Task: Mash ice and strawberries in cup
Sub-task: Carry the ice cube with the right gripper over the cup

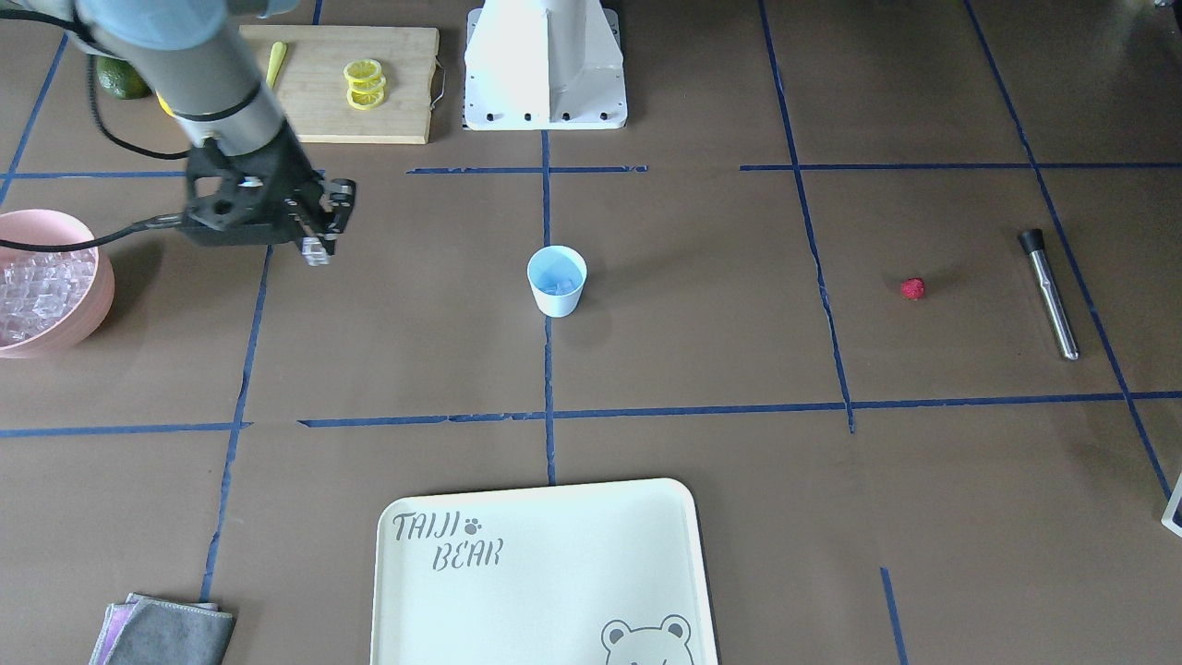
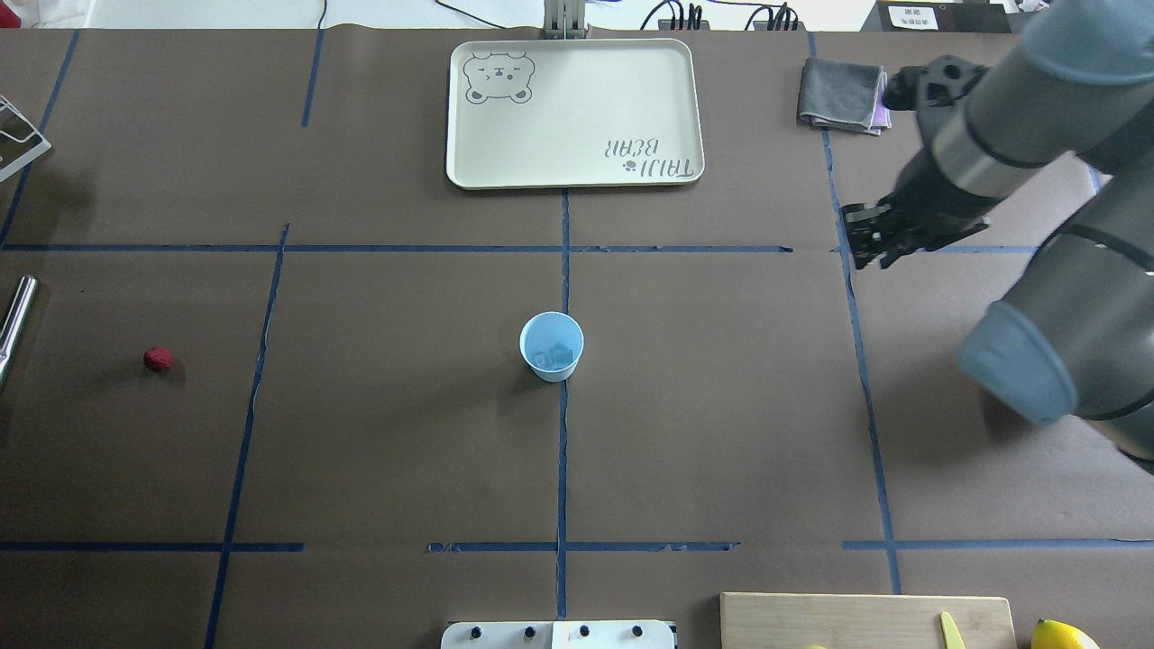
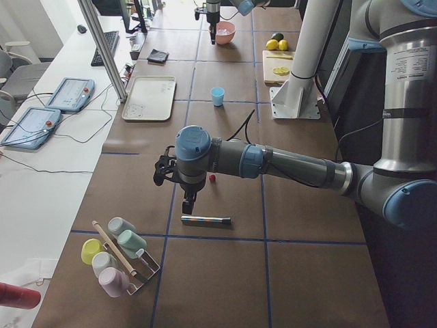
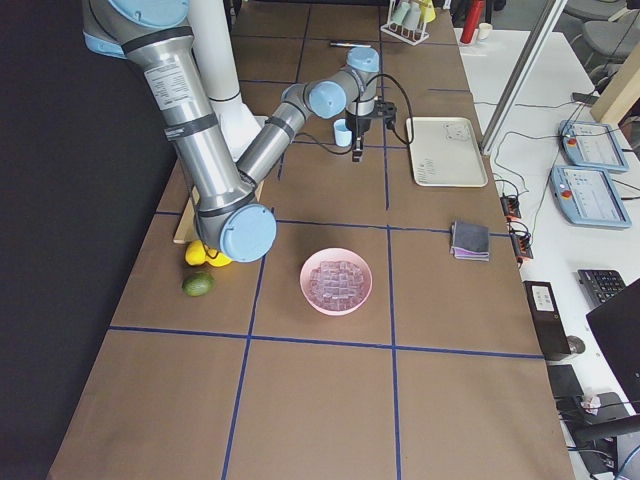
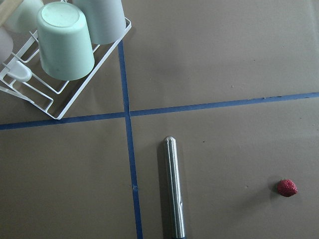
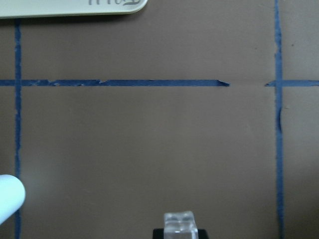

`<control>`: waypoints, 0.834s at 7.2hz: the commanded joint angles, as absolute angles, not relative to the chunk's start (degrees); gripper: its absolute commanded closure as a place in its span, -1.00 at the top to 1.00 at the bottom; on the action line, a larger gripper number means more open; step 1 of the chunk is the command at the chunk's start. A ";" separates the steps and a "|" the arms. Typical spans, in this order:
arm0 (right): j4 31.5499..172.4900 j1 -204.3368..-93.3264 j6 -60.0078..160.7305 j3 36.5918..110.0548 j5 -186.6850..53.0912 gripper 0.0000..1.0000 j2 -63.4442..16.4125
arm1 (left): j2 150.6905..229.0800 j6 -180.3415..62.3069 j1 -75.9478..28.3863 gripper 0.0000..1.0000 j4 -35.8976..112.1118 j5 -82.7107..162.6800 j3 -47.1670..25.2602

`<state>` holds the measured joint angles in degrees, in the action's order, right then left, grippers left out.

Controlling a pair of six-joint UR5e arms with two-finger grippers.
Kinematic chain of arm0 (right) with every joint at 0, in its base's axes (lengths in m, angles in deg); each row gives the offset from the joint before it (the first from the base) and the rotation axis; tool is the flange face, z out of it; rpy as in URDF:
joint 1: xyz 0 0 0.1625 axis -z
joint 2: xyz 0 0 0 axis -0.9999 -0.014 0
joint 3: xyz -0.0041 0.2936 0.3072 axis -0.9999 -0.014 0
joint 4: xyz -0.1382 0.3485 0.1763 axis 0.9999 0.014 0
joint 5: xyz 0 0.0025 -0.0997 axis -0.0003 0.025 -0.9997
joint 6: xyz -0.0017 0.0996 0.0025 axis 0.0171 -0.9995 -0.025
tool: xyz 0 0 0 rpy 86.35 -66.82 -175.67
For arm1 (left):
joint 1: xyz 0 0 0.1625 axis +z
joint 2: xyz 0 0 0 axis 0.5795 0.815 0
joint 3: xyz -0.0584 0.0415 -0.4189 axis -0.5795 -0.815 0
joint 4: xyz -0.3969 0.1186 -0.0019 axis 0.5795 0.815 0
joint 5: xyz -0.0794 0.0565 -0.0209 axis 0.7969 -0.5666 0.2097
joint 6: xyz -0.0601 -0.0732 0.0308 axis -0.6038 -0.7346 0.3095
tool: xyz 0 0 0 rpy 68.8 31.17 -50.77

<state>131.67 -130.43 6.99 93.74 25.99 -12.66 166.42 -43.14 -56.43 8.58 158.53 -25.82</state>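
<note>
1. Currently my right gripper (image 1: 317, 246) hangs above bare table between the pink bowl (image 1: 46, 220) and the cup (image 1: 558, 301). Its fingers are closed on one clear ice cube (image 6: 180, 222), which the right wrist view shows pinched at the bottom edge of the frame.
2. I see the cup standing upright near the middle of the table, on a blue tape line and well apart from that gripper. From overhead, a few pieces of ice (image 2: 552, 358) lie at its bottom.
3. A heap of cubes (image 1: 37, 291) fills the pink bowl, which sits at the table's end on the robot's right.
4. On the robot's left side the strawberry (image 5: 287, 187) lies alone on the brown table, well apart from the cup. It is near the metal muddler (image 5: 174, 189) but not touching it.
5. My left gripper (image 3: 186, 207) points down over one end of the muddler, which lies flat (only the side camera shows this gripper, so I cannot tell whether its fingers are open or closed).
6. The left wrist view looks straight down on the muddler and the strawberry. A mint-green tumbler (image 5: 65, 42) sits in the top corner of that view, its base toward the camera.
7. Across the table from the robot lies the cream tray (image 2: 577, 108), with a folded grey cloth (image 2: 838, 93) beside it.
8. Next to the robot's base sits a wooden cutting board (image 1: 314, 102) with lemon slices (image 1: 365, 85) stacked on it.
</note>
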 commanded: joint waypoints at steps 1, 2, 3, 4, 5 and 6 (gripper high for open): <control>131.62 -120.87 -3.59 86.72 19.09 -0.99 -2.71 | 166.42 -43.14 -56.43 1.00 8.49 158.46 -25.72; 131.53 -118.58 -4.23 82.24 16.21 -0.99 1.34 | 166.42 -43.14 -56.43 1.00 8.49 158.55 -25.72; 129.62 -117.42 -4.33 78.02 15.48 -0.98 4.08 | 166.42 -43.14 -56.43 1.00 8.49 158.46 -25.72; 126.64 -116.54 -4.68 73.54 15.13 -0.98 5.58 | 166.42 -43.14 -56.43 1.00 8.49 158.46 -25.63; 126.18 -115.75 -4.94 71.49 13.90 -0.96 6.82 | 166.34 -43.14 -56.43 1.00 8.49 158.46 -25.72; 126.17 -115.40 -4.94 71.30 13.63 -0.94 6.74 | 166.42 -43.14 -56.43 1.00 8.49 158.46 -25.63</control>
<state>126.71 -116.07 -4.79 72.76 14.31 6.10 166.39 -43.14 -56.43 8.49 158.46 -25.68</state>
